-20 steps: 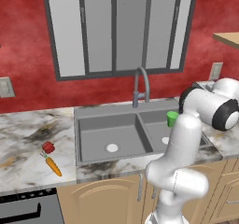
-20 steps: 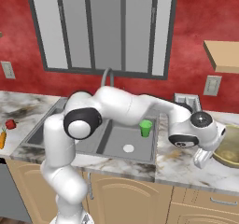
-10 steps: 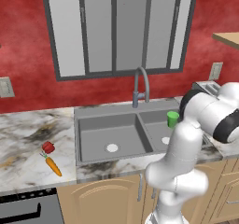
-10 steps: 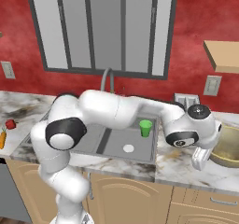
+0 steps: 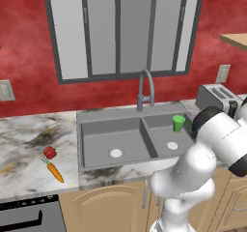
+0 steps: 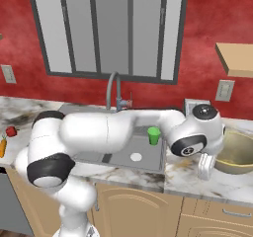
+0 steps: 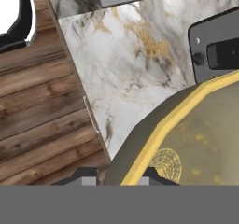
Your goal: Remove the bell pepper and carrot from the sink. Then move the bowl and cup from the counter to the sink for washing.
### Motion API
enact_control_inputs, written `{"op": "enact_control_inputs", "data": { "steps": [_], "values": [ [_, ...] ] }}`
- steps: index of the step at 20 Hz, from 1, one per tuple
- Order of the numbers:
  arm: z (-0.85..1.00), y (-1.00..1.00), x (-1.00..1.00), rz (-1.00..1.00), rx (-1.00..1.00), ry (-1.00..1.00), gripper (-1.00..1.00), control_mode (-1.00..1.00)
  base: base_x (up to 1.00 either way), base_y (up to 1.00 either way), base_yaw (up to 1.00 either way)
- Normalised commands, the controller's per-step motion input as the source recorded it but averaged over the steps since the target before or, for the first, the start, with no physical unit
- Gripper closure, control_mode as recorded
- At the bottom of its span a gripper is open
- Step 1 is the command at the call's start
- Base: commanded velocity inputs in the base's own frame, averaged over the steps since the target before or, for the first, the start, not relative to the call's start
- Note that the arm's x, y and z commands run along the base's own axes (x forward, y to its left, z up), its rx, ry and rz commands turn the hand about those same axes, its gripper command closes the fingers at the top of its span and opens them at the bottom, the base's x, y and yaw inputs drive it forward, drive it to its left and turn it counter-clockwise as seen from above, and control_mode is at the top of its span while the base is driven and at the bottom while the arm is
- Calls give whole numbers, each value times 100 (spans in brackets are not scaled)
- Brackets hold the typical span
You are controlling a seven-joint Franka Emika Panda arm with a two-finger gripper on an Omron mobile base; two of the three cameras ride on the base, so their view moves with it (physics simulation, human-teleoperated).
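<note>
Marble counter (image 6: 188, 174): gripper (image 7: 116, 181) apparently pinches bowl (image 6: 237, 152) rim; no legible writing.

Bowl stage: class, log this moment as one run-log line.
pepper, carrot: on counter | cup: in sink | hand: on bowl rim

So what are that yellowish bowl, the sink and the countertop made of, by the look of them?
The bowl looks like glazed ceramic: olive-yellow, pale rim, speckled inside, though it could be plastic. The sink looks like brushed metal: flat, even grey. The counter looks like polished marble: white-grey with dark and rusty veins.
</note>
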Motion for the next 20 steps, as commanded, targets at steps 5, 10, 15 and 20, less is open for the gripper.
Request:
{"op": "enact_control_inputs", "data": {
  "steps": [5, 10, 15, 20],
  "values": [
    [5, 34, -25, 11, 1, 3, 100, -100, 0, 0, 0],
    [1, 41, -15, 15, 0, 1, 100, -100, 0, 0, 0],
    [6, 44, 0, 21, 0, 20, 100, -100, 0, 0, 0],
    [11, 44, -1, 18, 0, 26, 100, -100, 0, 0, 0]
  ]
}}
